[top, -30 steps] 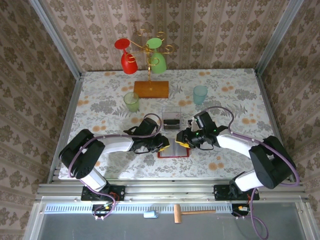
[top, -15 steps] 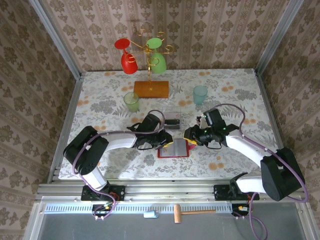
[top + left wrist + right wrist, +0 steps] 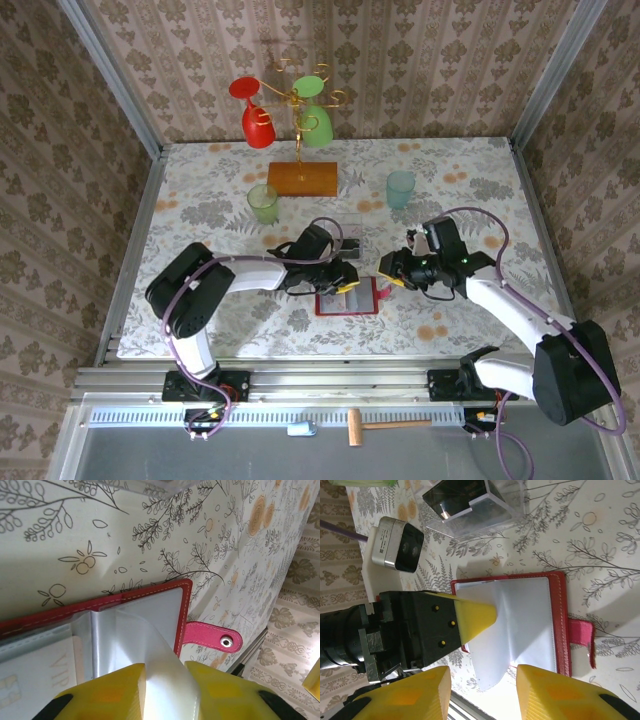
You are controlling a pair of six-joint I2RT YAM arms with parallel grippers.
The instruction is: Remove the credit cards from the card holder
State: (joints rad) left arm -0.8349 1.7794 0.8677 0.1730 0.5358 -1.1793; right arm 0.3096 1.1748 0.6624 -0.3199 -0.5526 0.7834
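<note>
- Card holder (image 3: 350, 300): lies open & flat on the table (image 3: 470, 190), near-centre, between the 2 grippers, just near of the clear box (image 3: 345, 232).
- Its red tab (image 3: 215, 637) w/ metal snap sticks out from the right edge, flat on the cloth, toward the right arm.
- Left gripper (image 3: 342, 283): over the holder's far-left part. Yellow fingers (image 3: 107, 690) partly open around a clear sleeve (image 3: 150, 645) of the holder, not pinching it. That page is lifted & curls up off the rest.
- Right wrist view: one yellow left finger (image 3: 475, 616) lies over the raised sleeve, which bows away from the red cover.
- Credit cards: one pale card (image 3: 50, 667) marked "VIP" sits inside a sleeve pocket, left of the lifted page. Others: can't tell.
- Right gripper (image 3: 388, 268): just right of the holder, close to the tab side, above the table. Fingers (image 3: 405, 695) part open, nothing between them, not touching the holder.
- Clear box: sth dark & flat inside (image 3: 465, 492); can't tell what.
- Far side: green cup (image 3: 263, 204), teal cup (image 3: 400, 188), wooden-base stand (image 3: 302, 178) w/ red & green glasses, all well apart from the holder.
</note>
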